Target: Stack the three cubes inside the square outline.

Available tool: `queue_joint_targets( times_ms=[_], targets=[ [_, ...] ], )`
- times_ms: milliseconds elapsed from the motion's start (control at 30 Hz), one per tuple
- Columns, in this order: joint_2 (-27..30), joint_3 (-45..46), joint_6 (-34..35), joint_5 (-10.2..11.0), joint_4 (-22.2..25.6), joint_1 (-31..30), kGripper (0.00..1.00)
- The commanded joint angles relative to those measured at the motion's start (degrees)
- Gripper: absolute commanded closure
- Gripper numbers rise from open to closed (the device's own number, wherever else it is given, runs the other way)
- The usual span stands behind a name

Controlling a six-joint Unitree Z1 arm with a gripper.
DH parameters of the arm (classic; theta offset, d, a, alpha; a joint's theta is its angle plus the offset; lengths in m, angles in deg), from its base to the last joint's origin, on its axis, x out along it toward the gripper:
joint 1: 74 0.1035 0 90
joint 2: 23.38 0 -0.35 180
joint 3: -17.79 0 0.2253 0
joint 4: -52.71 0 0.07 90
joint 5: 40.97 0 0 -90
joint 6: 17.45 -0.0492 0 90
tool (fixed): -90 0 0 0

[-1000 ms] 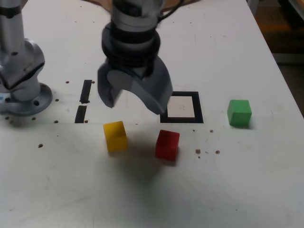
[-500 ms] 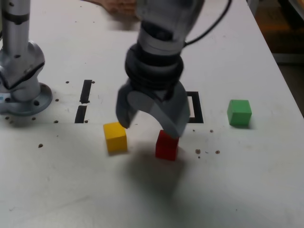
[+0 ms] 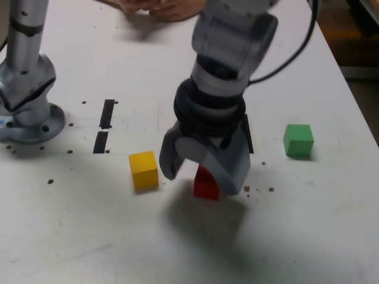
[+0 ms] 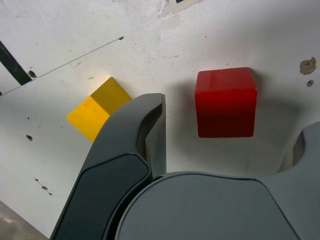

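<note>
1. Exterior view: your end effector point(image 3: 204, 174) hangs low over the white surface point(image 3: 296, 236), jaws spread wide, holding nothing. The red cube point(image 3: 205, 183) sits right between the two fingers, partly hidden behind them; you can't tell from here whether either finger touches it.
2. Same view: the yellow cube point(image 3: 144, 170) rests just beside the finger on the exterior view's left, outside the jaws. The green cube point(image 3: 298, 140) lies well apart, off to the exterior view's right.
3. Same view: the square outline point(image 3: 247, 134) is mostly covered by your arm; only a strip of black tape shows behind the end effector, between it and the green cube. All three cubes lie outside it, none stacked.
4. Same view: two short black tape bars point(image 3: 104, 124) lie toward the arm's base point(image 3: 26, 94) on the exterior view's left, and a person's hands point(image 3: 160, 7) rest at the far edge.
5. Wrist view: the red cube point(image 4: 226, 102) stands squarely in the gap, clear surface showing on both sides of it, so neither finger point(image 4: 135, 145) is on it. The yellow cube point(image 4: 98, 113) peeks out from behind one finger, on the outer side of it.
</note>
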Motion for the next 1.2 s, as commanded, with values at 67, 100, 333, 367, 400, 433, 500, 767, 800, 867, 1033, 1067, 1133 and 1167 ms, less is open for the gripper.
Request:
queue_joint_targets(
  times_ms=[67, 100, 333, 367, 400, 433, 500, 767, 800, 867, 1033, 1067, 1133, 1167],
  targets=[
    [-1.51, 0.02, -0.56, -0.70, -1.25, 0.17, 0.09],
    [-1.93, 0.03, -0.74, -0.87, -1.66, 0.26, 0.09],
    [-3.91, 0.69, -1.25, -1.52, -3.99, 0.74, 0.09],
    [-4.05, 0.89, -1.23, -1.55, -4.31, 0.79, 0.09],
    [-4.15, 1.09, -1.20, -1.56, -4.65, 0.84, 0.09],
    [-4.24, 1.29, -1.16, -1.57, -5.00, 0.89, 0.09],
    [-4.30, 1.72, -0.97, -1.57, -5.63, 0.96, 0.09],
    [-4.26, 2.61, -0.09, -1.66, -6.54, 1.00, 0.21],
    [-4.26, 2.72, 0.04, -1.72, -6.55, 1.01, 0.25],
    [-4.25, 2.94, 0.28, -1.90, -6.57, 1.08, 0.37],
    [-3.99, 3.07, 0.20, -2.15, -7.26, 1.16, 0.68],
    [-3.92, 2.99, -0.05, -2.20, -7.55, 1.16, 0.74],
    [-3.75, 2.81, -0.66, -2.30, -8.38, 1.16, 0.86],
    [-3.65, 2.72, -0.96, -2.31, -8.92, 1.16, 0.90]
  ],
)
